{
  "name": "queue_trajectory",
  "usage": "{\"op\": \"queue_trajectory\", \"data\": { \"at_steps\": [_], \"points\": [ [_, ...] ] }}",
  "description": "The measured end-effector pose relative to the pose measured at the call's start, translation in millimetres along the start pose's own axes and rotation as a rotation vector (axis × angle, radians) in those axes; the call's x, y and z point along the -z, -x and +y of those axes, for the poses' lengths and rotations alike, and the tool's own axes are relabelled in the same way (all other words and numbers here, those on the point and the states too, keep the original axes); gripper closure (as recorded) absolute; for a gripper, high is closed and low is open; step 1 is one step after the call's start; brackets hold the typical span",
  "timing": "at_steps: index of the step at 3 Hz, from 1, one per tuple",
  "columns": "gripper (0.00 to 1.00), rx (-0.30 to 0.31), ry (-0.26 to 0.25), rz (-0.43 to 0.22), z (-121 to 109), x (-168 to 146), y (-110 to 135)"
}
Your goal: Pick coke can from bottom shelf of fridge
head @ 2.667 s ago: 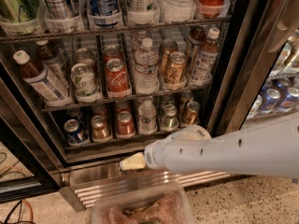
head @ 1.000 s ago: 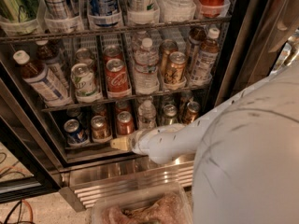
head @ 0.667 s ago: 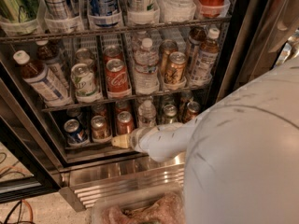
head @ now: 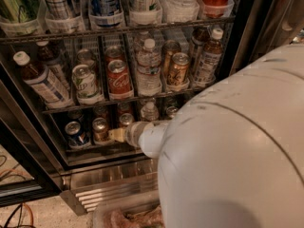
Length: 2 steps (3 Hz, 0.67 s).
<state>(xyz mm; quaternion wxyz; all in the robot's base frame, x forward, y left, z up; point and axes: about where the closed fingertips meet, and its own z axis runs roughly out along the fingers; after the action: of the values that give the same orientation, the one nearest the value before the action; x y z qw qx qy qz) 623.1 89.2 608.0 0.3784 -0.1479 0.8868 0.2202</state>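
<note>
The fridge (head: 237, 46) stands open before me with drinks on wire tiers. On the bottom shelf (head: 90, 149) a blue can (head: 76, 134) and a bronze-gold can (head: 100, 130) stand at the left. The coke can (head: 126, 119) stands just right of them; only its silver top and a strip of red show behind my gripper. My gripper (head: 117, 135) is at the front of that lane, right against the coke can and beside the bronze-gold can. My white arm (head: 228, 156) fills the lower right and hides the right half of the bottom shelf.
A second red Coca-Cola can (head: 118, 78), a green-white can (head: 85, 83), water bottles (head: 148, 68) and brown bottles (head: 40, 80) crowd the middle tier above. The ribbed steel grille (head: 109, 191) lies below. A clear bin (head: 128, 215) sits at the bottom edge.
The arm has swung in from the lower right. The gripper moved forward from in front of the grille to the bottom shelf, reaching the coke can's lane. The arm now blocks much more of the view.
</note>
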Motion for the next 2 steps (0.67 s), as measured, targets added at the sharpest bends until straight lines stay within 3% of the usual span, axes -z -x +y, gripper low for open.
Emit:
{"op": "queue_trajectory", "data": {
  "at_steps": [2],
  "points": [
    [0.25,0.01,-0.006,-0.012,-6.5,-10.5,13.8]
  ]
}}
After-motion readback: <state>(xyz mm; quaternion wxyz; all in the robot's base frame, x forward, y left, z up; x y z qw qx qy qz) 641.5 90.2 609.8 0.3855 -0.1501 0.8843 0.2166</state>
